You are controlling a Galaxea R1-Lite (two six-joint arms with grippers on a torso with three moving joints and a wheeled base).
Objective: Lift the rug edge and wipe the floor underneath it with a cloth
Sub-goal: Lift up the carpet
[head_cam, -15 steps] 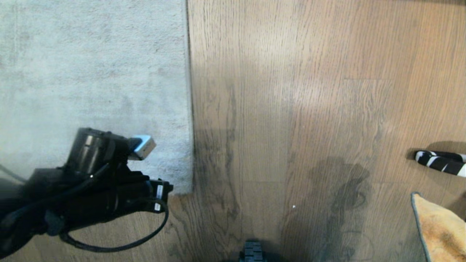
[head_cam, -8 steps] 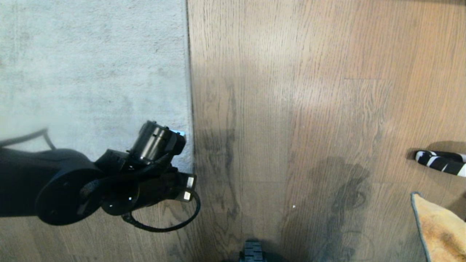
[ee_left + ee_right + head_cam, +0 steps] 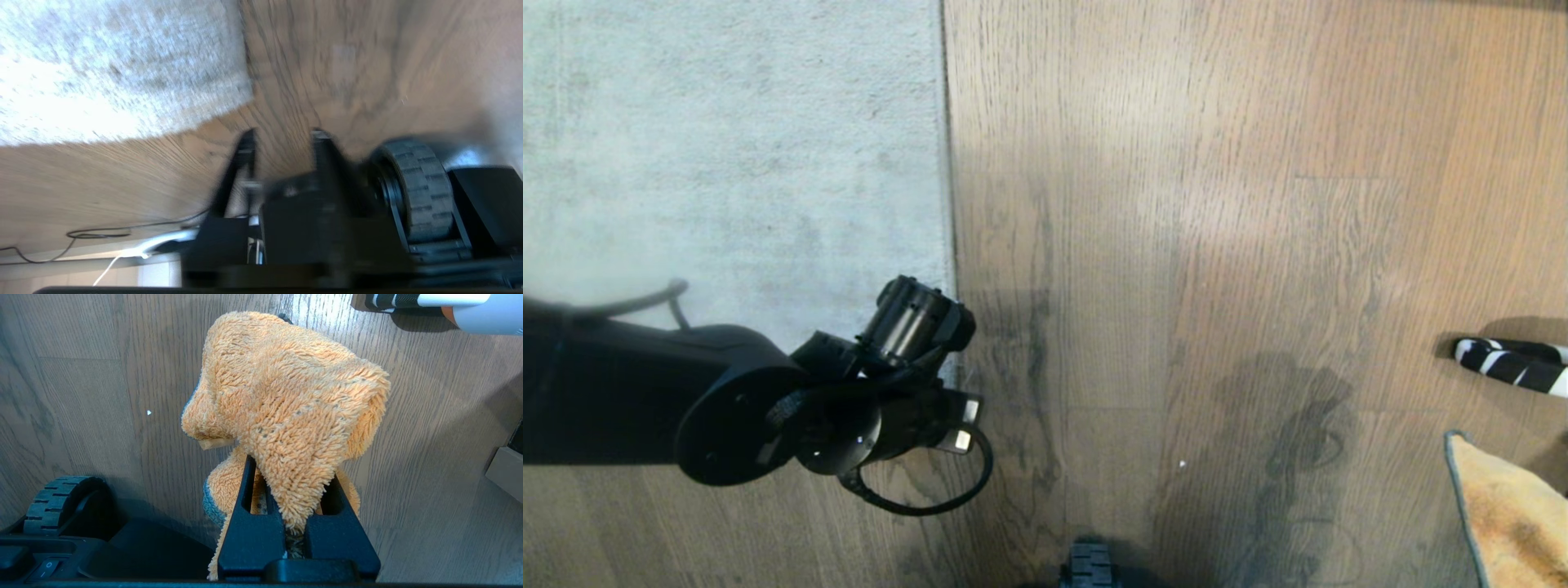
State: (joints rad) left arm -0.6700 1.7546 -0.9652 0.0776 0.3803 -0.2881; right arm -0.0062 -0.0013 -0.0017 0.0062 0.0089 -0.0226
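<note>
Cloth [image 3: 286, 404] pinched in right fingers [image 3: 253, 486], left fingers [image 3: 245, 147] parted beside rug edge [image 3: 229, 98].

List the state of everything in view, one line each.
rug edge: flat on the floor, not lifted.
floor: bare beside the rug, not wiped yet.
cloth: bunched, clamped in the right gripper, clear of the rug.
left gripper: fingers apart, empty, over bare floor near the rug corner.
striped object: lying on the floor at the right.
</note>
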